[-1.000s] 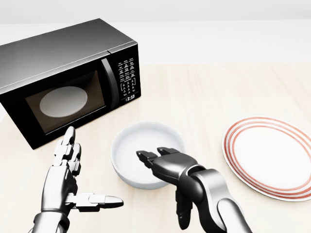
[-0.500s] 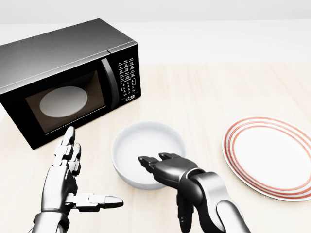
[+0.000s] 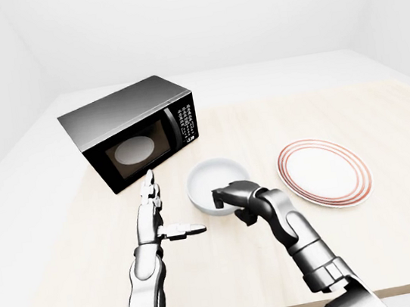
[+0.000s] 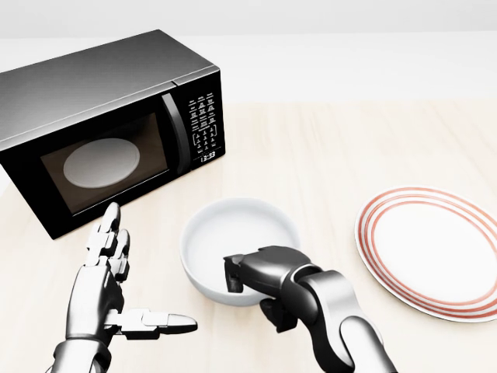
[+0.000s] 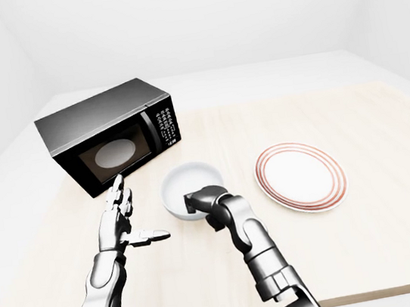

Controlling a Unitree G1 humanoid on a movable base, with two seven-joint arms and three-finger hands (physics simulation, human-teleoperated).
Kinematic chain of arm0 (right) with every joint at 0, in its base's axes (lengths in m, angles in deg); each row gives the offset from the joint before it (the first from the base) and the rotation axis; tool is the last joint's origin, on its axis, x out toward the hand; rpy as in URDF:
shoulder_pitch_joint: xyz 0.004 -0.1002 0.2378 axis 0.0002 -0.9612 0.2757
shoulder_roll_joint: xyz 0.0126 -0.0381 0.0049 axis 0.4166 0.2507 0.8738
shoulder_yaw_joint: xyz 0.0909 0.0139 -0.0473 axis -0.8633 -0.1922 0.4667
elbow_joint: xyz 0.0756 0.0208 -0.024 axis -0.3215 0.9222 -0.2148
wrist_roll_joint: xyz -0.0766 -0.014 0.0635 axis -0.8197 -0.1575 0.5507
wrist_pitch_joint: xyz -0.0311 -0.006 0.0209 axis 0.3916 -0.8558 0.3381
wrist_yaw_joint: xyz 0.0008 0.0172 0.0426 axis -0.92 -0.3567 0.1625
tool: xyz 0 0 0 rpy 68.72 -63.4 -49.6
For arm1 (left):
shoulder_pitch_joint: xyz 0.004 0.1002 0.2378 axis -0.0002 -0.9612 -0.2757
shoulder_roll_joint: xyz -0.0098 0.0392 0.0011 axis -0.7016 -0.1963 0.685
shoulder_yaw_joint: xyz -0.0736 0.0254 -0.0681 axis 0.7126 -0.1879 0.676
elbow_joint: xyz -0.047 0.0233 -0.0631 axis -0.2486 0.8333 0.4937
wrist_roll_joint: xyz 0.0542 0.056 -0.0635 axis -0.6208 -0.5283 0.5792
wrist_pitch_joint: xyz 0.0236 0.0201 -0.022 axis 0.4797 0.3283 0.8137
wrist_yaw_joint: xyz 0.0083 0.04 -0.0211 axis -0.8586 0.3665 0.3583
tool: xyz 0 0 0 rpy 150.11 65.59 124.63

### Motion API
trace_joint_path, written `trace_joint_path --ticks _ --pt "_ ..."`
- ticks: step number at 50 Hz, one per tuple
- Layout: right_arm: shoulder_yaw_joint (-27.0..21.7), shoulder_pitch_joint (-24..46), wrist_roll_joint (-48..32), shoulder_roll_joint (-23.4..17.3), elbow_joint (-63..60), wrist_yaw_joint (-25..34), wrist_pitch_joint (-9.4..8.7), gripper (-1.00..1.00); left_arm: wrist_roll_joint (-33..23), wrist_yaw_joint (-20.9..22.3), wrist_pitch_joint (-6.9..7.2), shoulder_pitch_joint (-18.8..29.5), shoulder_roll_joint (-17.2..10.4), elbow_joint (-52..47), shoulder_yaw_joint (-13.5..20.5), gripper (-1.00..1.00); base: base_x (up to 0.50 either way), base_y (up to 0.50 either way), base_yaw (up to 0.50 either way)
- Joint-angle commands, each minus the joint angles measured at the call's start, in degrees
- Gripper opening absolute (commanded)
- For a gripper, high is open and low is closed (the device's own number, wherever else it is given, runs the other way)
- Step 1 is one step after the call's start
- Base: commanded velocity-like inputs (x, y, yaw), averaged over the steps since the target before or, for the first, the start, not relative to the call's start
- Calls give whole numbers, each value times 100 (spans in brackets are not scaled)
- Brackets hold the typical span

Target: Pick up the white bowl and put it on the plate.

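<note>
The white bowl (image 4: 237, 241) sits on the wooden table in the middle of the head view. My right hand (image 4: 252, 284) is at its lower rim, fingers curled over the rim and closed on it. The plate (image 4: 435, 249), white with red rings, lies flat at the right, apart from the bowl. My left hand (image 4: 128, 287) is open and empty at the lower left, fingers up and thumb pointing right, left of the bowl and not touching it.
A black microwave (image 4: 101, 128) with a shut door stands at the upper left, close to the bowl and above my left hand. The wooden table (image 3: 398, 225) ends near the bottom of the eye views.
My right hand's fingers have curled in from spread to closed over the bowl's lower rim. The bowl has shifted very slightly. The left hand has not moved.
</note>
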Motion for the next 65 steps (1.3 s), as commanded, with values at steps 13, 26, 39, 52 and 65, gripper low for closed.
trace_joint_path --ticks 13,26,39,52,65 --pt "-174 384 240 85 -380 -845 -3 -100 -5 -8 29 -7 5 -34 -7 100 0 0 0" --pt "-180 467 362 72 -647 -1299 -3 -100 -5 -9 4 4 3 0 -8 100 0 0 0" --pt "-157 445 145 89 -917 -1466 -3 -100 -2 1 9 6 -3 -8 3 100 0 0 0" --pt "-153 431 -256 67 -1264 -1894 -3 -100 -13 -2 -15 -13 -1 -13 2 100 0 0 0" --pt "-229 408 -721 -86 -1289 -2308 -3 -100 -21 -3 2 -4 1 -18 -5 100 0 0 0"
